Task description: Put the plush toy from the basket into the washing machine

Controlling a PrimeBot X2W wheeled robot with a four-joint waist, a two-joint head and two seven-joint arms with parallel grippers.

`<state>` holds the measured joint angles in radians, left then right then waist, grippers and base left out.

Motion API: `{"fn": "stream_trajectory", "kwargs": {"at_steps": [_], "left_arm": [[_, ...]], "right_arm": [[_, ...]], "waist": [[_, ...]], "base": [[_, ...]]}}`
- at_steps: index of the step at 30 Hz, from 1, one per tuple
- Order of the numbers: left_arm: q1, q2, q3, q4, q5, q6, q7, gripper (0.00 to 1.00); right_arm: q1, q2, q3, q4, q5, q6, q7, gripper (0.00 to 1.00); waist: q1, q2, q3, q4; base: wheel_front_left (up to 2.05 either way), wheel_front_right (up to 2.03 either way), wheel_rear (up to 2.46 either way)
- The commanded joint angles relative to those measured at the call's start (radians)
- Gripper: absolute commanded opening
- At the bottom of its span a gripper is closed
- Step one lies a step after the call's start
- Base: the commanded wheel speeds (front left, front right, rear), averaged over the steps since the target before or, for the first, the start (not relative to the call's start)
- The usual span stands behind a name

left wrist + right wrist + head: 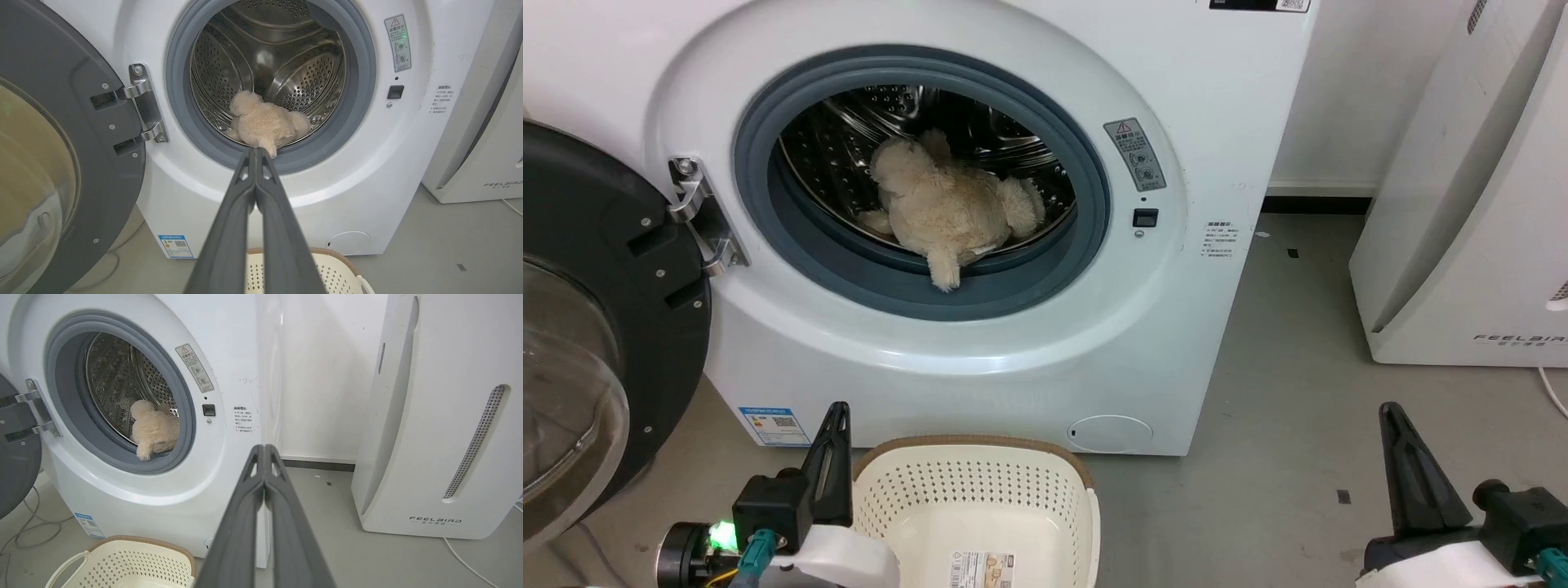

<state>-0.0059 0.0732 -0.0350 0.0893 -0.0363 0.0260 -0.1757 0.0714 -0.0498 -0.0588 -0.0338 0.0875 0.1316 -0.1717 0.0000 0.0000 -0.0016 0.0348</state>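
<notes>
Nearest me, my left claw (836, 410) sits low beside the basket's left rim and my right claw (1391, 408) hangs over bare floor off to the right. Both have their fingers pressed together on nothing. The basket (974, 443) between them holds only its label sticker. Beyond it the washing machine (1013, 359) stands with its door (600, 269) swung wide to the left. The plush toy (943, 208) lies in the drum, one leg draped over the grey seal. I judge the job nearly done, though that leg may want a push inward. The toy is well apart from both claws, ahead of and above them, closer to the left one.
</notes>
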Motion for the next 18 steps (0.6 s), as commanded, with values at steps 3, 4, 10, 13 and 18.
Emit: {"fn": "stream_trajectory", "kwargs": {"at_steps": [3, 4, 10, 13, 18], "left_arm": [[0.002, -0.005, 0.004, -0.010, 0.011, -0.004, 0.007, 0.00], [0.002, -0.005, 0.005, -0.011, 0.011, -0.004, 0.009, 0.00], [0.002, -0.006, 0.007, -0.017, 0.013, -0.006, 0.022, 0.00], [0.003, -0.007, 0.008, -0.020, 0.014, -0.007, 0.028, 0.00], [0.003, -0.008, 0.010, -0.025, 0.016, -0.008, 0.039, 0.00]], "right_arm": [[-0.018, 0.000, 0.004, 0.005, -0.007, 0.000, 0.007, 0.00], [-0.019, 0.000, 0.005, 0.005, -0.008, 0.000, 0.009, 0.00], [-0.023, 0.000, 0.009, 0.007, -0.014, 0.000, 0.022, 0.00], [-0.025, 0.000, 0.011, 0.008, -0.017, 0.000, 0.028, 0.00], [-0.028, 0.000, 0.015, 0.010, -0.022, 0.000, 0.038, 0.00]], "waist": [[0.0000, 0.0000, 0.000, -0.001], [0.0000, 0.0000, 0.000, -0.002], [0.0000, 0.0000, 0.000, -0.004], [0.0000, 0.0000, 0.000, -0.005], [0.0000, 0.0000, 0.000, -0.007]], "base": [[0.00, 0.00, 0.00], [0.00, 0.00, 0.00], [0.00, 0.00, 0.00], [0.00, 0.00, 0.00], [0.00, 0.00, 0.00]]}}
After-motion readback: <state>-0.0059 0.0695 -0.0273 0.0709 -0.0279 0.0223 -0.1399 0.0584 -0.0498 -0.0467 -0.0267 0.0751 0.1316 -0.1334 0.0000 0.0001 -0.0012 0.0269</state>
